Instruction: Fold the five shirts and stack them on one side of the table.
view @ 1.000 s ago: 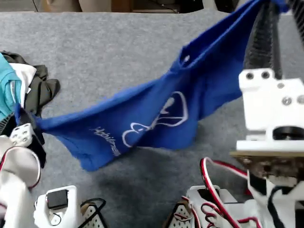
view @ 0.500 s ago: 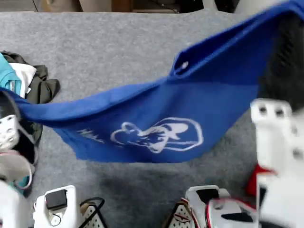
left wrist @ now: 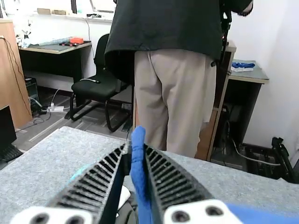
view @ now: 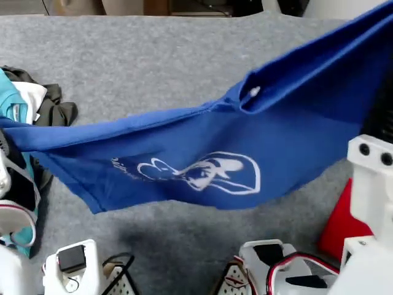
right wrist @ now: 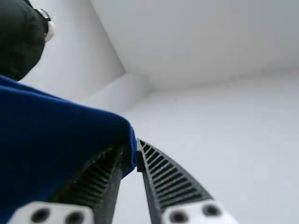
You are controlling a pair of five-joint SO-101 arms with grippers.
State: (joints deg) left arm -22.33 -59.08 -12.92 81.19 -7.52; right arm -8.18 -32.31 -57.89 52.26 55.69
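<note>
A blue shirt [view: 202, 153] with a white print hangs stretched in the air above the grey table [view: 147, 61], held at both ends. My left gripper [left wrist: 134, 150] is shut on one end of the blue shirt [left wrist: 138, 177], seen at the high view's left edge. At the far right, raised high, my right gripper [right wrist: 131, 156] is shut on the other end of the blue shirt [right wrist: 51, 149]. A heap of other shirts [view: 34, 107], teal, white and dark olive, lies at the table's left edge.
A red shirt [view: 341, 224] shows at the near right beside the right arm's white body [view: 371, 203]. The arm bases [view: 77, 267] stand along the front edge. A person stands beyond the table's far edge in the left wrist view.
Both arms have lifted and pulled the blue shirt wider apart. The right end rose out of the high view's top right. The print now faces the camera flatter.
</note>
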